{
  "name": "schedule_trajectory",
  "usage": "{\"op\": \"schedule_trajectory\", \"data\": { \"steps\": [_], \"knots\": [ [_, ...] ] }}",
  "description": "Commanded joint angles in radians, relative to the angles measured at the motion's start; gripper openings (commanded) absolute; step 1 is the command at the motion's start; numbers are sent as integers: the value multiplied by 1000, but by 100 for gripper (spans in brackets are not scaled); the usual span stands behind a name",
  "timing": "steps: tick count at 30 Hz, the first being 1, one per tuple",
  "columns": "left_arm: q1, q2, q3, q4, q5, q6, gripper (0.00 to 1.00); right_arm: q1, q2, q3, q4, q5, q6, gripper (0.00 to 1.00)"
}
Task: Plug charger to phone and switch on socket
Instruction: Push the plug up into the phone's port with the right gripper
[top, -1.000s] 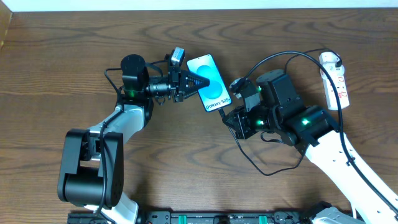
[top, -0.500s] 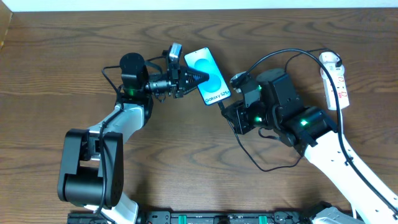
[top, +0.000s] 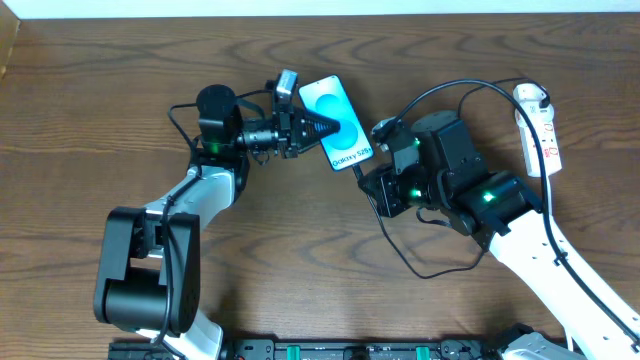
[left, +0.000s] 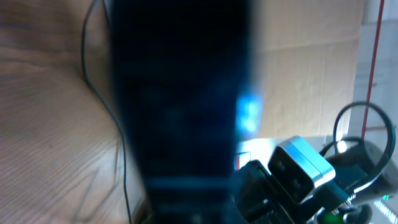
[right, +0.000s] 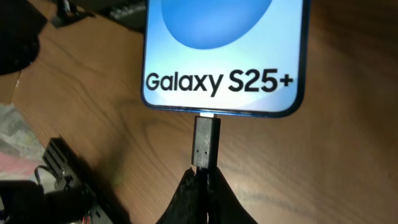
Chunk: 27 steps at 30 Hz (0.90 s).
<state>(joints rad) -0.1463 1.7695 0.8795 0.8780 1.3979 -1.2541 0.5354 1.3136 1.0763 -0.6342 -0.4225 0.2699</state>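
The phone (top: 340, 132) is held slanted above the table, its turquoise screen lit and the "Galaxy" text at its lower end. My left gripper (top: 324, 127) comes in from the left and is shut on the phone. In the left wrist view the phone (left: 180, 112) is a dark blur that hides my fingers. My right gripper (right: 205, 180) is shut on the charger's black connector (right: 206, 142), whose tip sits against the middle of the phone's bottom edge (right: 224, 56). The charger cable (top: 432, 95) arcs to its plug (top: 531, 97) at the top of the white socket (top: 543, 135).
A loop of black cable (top: 430, 272) lies on the wood below the right arm (top: 470, 185). The left arm's base (top: 145, 270) stands at the front left. The table's back edge runs along the top of the overhead view.
The phone and my left gripper have shifted slightly up the table. My right gripper has followed with the connector still at the phone's lower end.
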Motion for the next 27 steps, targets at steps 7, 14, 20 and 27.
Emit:
{"op": "schedule_trajectory", "data": {
  "steps": [7,14,20,27],
  "knots": [
    [-26,-4,6,7,24,102,7,-39,-159,32,-75,13,-17,30],
    [-26,-4,6,6,-9,90,7,-14,-298,29,-96,159,-42,48],
    [-26,-4,6,6,-30,29,7,111,-238,8,-118,313,-39,55],
    [-26,-4,6,6,-26,-8,8,200,-88,7,-104,489,-38,51]
  ]
}}
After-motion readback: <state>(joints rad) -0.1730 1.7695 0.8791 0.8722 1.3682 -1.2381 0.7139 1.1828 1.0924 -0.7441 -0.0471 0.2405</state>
